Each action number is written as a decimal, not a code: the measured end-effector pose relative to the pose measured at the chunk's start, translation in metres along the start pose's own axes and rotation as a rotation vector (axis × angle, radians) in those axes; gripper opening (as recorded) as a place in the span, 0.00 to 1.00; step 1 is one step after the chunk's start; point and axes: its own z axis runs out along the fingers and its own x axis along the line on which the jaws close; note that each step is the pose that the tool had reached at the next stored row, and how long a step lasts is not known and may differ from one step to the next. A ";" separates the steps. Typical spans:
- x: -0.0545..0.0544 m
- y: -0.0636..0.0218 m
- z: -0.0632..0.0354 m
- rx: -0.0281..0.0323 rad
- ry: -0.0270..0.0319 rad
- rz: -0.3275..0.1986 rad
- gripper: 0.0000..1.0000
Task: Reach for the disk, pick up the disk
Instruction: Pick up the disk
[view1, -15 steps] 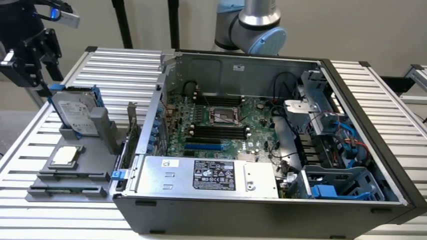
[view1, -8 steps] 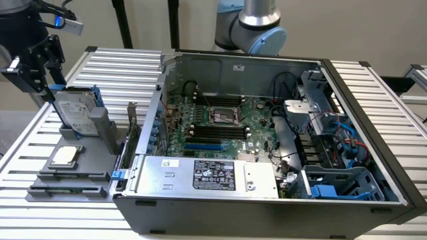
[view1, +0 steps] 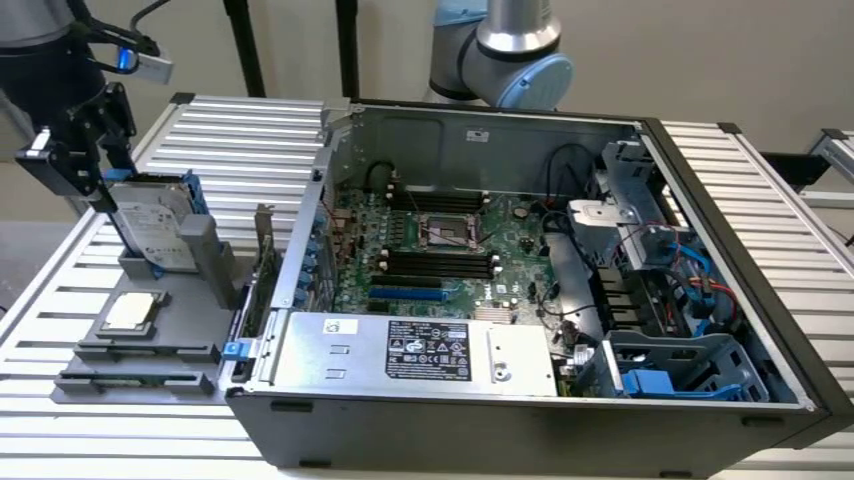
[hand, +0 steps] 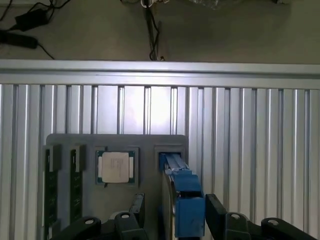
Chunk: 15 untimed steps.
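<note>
Tool (hand: 176, 211) spread astride upright disk (view1: 150, 226), chip (hand: 116, 166) alongside, computer case (view1: 507, 432) nearby

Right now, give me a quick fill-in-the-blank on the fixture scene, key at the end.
1. The disk stands ____ in a slot of the grey fixture.
2. Its plastic carrier is coloured ____.
3. The tool is open, with one finger on each side of the ____.
4. The square chip lies ____ on the fixture.
Missing words: upright; blue; disk; flat.
</note>
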 end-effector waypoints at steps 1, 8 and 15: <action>-0.001 -0.0001 0.0018 0.0000 -0.0001 0.000 0.60; -0.004 0.0000 0.0061 -0.0002 -0.0002 -0.002 0.60; -0.004 0.0000 0.0096 -0.0002 -0.0002 -0.004 0.60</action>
